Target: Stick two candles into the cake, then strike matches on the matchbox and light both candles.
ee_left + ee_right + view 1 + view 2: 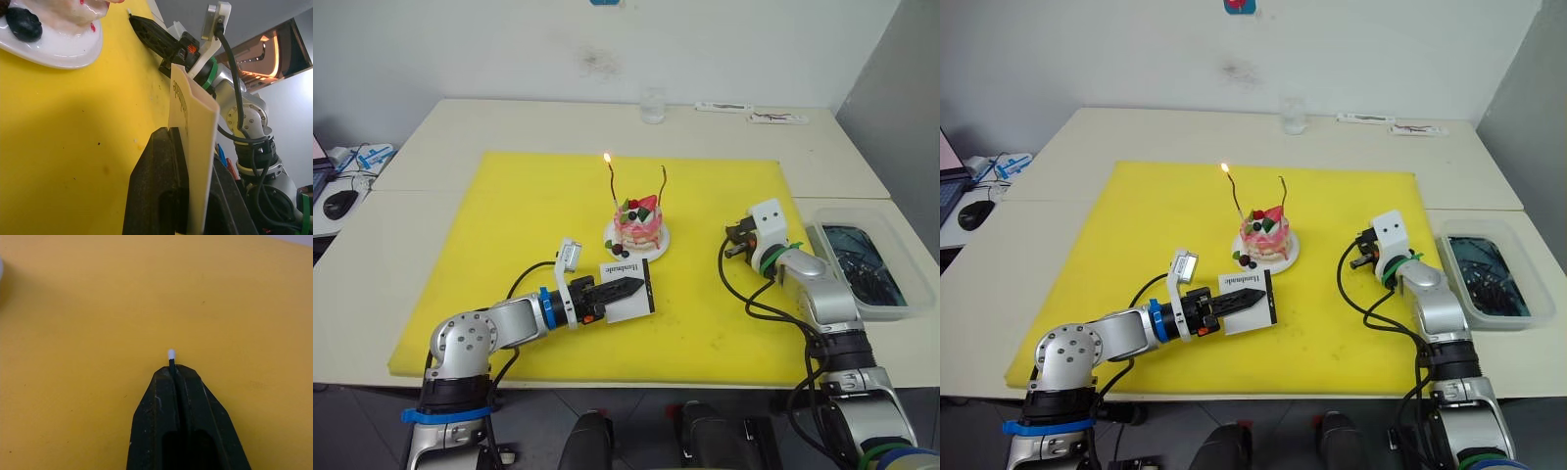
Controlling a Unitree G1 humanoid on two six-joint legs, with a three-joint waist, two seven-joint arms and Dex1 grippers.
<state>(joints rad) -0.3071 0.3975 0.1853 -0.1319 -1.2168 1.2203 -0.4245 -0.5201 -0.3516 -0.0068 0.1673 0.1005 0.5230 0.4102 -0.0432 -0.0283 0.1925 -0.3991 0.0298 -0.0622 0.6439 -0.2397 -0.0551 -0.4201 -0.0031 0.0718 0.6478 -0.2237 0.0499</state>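
In the eye view, two candles (pixel 611 182) stand in the cake (pixel 638 227), the left one lit; the light, stiff matchbox (pixel 628 290), at the cake's 6 o'clock, is clamped by the left gripper (pixel 625 288). In the left wrist view the box is pinched by its flat faces, edge up. In the right wrist view a thin, brittle match (pixel 171 356) is nipped near its white tip by the right gripper (pixel 174 369).

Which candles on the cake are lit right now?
One: the left candle carries a flame at its tip; the right candle shows none.

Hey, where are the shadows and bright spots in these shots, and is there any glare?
Left wrist view: a broad soft shadow lies across the yellow mat, and the white plate shows a glossy sheen. Left eye view: the lit candle carries a small bright flame. Right wrist view: the mat around the match is mostly evenly lit, with no glare.
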